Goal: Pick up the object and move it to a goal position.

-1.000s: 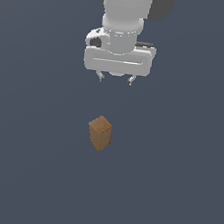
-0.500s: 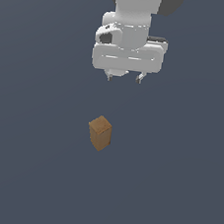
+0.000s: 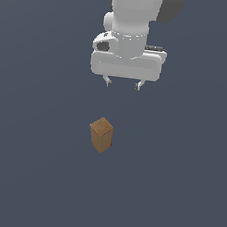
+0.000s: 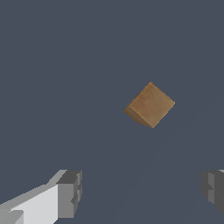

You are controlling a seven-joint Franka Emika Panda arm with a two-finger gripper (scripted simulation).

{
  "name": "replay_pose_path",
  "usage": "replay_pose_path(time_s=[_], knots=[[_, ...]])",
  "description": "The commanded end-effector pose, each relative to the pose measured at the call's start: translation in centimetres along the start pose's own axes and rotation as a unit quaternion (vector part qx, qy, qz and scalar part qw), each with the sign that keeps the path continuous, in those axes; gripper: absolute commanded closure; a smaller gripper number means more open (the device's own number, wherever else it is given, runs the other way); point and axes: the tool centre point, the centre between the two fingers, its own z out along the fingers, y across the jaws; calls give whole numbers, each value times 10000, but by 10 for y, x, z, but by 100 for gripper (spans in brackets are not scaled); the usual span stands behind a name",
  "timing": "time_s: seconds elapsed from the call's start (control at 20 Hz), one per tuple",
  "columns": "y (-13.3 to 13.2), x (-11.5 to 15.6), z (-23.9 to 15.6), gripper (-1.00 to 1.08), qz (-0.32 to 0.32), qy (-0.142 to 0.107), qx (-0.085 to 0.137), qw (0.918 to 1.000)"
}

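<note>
Reading exterior view left to right: wooden block (image 3: pixel 101 134) stands upright on grey surface (image 3: pixel 22 175), long axis vertical, square top turned corner-on to me. My claw (image 3: pixel 123 84) hangs well above it, offset toward exterior view's right, jaws spread wide, nothing held. Wrist view: block (image 4: pixel 149 105) sits ahead of fingertips (image 4: pixel 70 192), not between them. My judgement: shift over block, square up to faces, then descend. Versus a second ago: claw has drifted toward exterior view's right; block unmoved.

Flat dark grey-blue floor (image 3: pixel 27 175), 1 upright wooden block (image 3: pixel 101 135)
</note>
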Motion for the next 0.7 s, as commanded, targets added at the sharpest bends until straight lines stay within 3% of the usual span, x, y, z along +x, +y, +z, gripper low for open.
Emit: replay_pose_path(time_s=[0.0,0.3,0.65], knots=[[3,5,8,-92,221,-17,-5,9998],[14,21,33,-92,958,-65,-32,9954],[31,40,72,-92,1984,-120,-103,9800]])
